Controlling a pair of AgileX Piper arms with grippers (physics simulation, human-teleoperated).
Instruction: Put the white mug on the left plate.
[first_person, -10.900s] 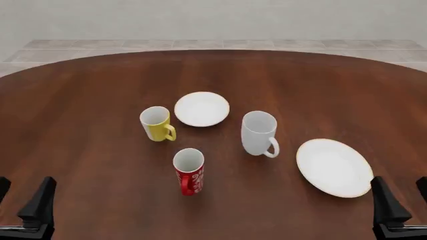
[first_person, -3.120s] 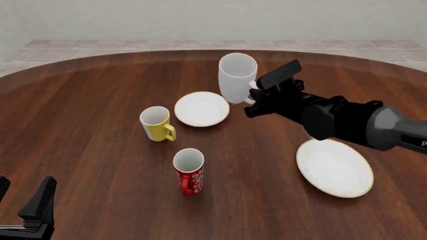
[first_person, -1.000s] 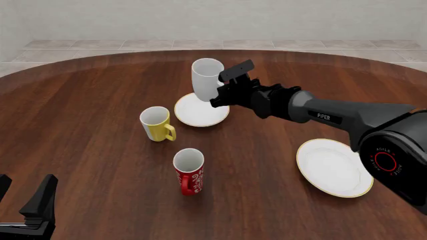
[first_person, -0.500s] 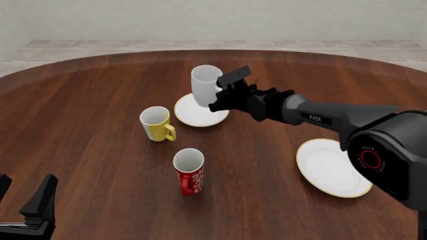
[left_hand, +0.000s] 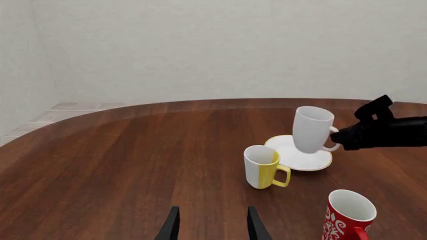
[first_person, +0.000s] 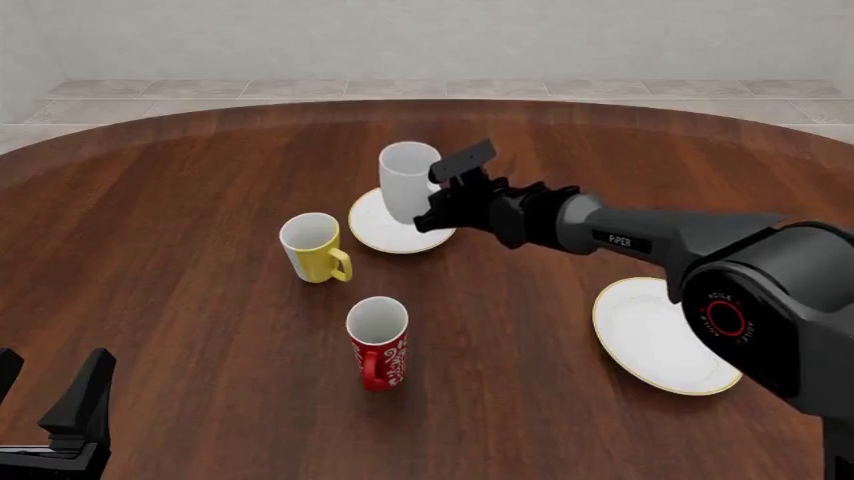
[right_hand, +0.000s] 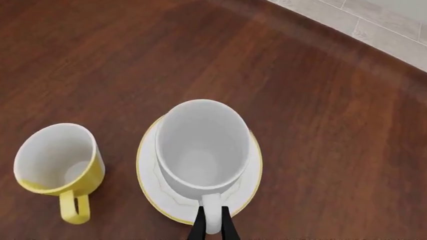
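The white mug (first_person: 406, 178) hangs slightly tilted, low over the left plate (first_person: 386, 238), a small white plate with a gold rim. My right gripper (first_person: 434, 208) is shut on the mug's loop handle from the right side. The right wrist view looks down into the white mug (right_hand: 202, 145), which sits centred over the plate (right_hand: 241, 192), with the gripper (right_hand: 209, 226) clamped on the handle. Whether the mug's base touches the plate I cannot tell. My left gripper (left_hand: 211, 227) is open and holds nothing, low at the table's near left (first_person: 60, 425).
A yellow mug (first_person: 314, 247) stands just left of the small plate. A red patterned mug (first_person: 378, 341) stands nearer to me. The larger gold-rimmed plate (first_person: 667, 335) lies at the right, under the right arm's reach.
Over the last second the right gripper carried the white mug a little left and down, lower over the small plate. The left arm has not moved.
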